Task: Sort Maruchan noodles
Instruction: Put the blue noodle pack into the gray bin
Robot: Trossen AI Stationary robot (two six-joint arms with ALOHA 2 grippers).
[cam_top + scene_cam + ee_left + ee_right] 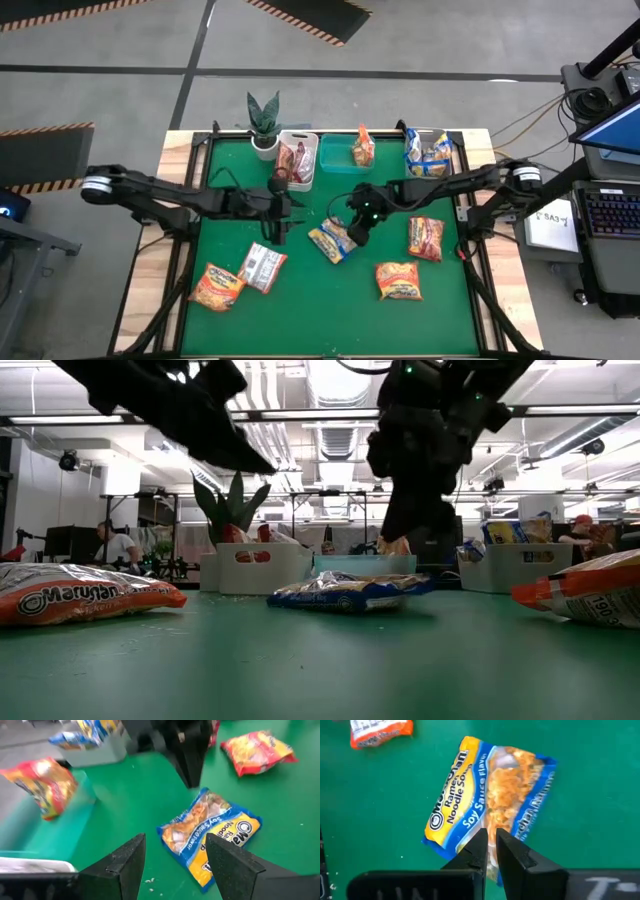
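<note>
blue packet (332, 240): soy sauce ramen lying flat on the green mat (330, 315) at frame centre in the high view, just below the teal bin (340, 156)

how it'll handle: light, crinkly and kinda slippery I'd guess, and the noodle block inside probably cracks if you squeeze hard, so pinching an edge or the seam flap looks safer than the middle

right gripper (490, 851): fingers almost together with only a sliver of gap, sitting over the near edge of the blue packet; looks like it's still above the wrapper, so it doesn't have hold of it

left gripper (175, 860): fingers partly open, holding nothing, hanging left of centre and looking across at the same packet

other packets: orange ones lower left (217, 287) and lower right (399, 281), a few already in the bins along the top
</note>
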